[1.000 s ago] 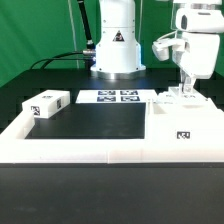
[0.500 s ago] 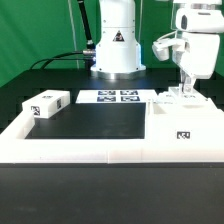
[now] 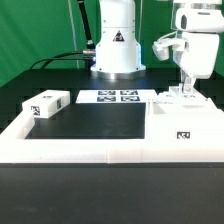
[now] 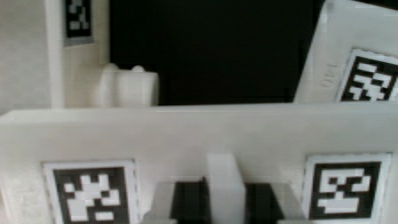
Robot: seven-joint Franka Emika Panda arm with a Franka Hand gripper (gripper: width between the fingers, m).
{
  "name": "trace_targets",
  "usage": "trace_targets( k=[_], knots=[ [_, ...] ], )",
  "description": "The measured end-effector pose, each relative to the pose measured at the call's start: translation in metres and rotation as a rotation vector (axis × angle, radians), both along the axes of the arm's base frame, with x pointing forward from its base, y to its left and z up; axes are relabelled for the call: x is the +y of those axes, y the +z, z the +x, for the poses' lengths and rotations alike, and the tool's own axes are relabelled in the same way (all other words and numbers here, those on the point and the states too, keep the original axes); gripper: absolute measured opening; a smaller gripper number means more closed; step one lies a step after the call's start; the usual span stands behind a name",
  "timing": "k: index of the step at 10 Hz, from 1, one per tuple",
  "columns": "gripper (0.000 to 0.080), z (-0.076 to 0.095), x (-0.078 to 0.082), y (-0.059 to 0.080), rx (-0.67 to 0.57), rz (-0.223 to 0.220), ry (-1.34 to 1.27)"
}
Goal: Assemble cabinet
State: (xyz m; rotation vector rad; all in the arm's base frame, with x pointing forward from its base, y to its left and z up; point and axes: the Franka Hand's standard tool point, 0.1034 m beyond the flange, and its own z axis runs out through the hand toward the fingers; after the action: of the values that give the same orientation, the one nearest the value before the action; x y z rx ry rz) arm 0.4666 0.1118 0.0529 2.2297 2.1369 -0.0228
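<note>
Cabinet [image 3: 183, 124] stands on the worktop [image 3: 95, 122] at the exterior view's right, against the border rail [image 3: 80, 150]. Hand [image 3: 183, 92] is down at its rear, fingers [image 4: 185, 200] clenched on a thin upright fin of a white piece with markers. Contents cannot be made out. A loose white block [image 3: 46, 103] lies well apart at the left. The marker board [image 3: 112, 97] lies at the rear, between the two. The dark worktop between block and cabinet lies bare.

Black triangle sign [image 3: 117, 40] — robot base [image 3: 112, 62]
</note>
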Motion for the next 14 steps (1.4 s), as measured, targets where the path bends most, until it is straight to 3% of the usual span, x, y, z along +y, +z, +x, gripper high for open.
trace_targets(
  k=[4,11,14],
  knots=[
    [0.0071,-0.002,0.011,0.0,-0.015,0.01,-0.186],
    [0.0071,0.003,0.013,-0.001,-0.018,0.013,-0.206],
    [0.0071,0.021,0.011,0.001,-0.016,0.002,-0.21]
  ],
)
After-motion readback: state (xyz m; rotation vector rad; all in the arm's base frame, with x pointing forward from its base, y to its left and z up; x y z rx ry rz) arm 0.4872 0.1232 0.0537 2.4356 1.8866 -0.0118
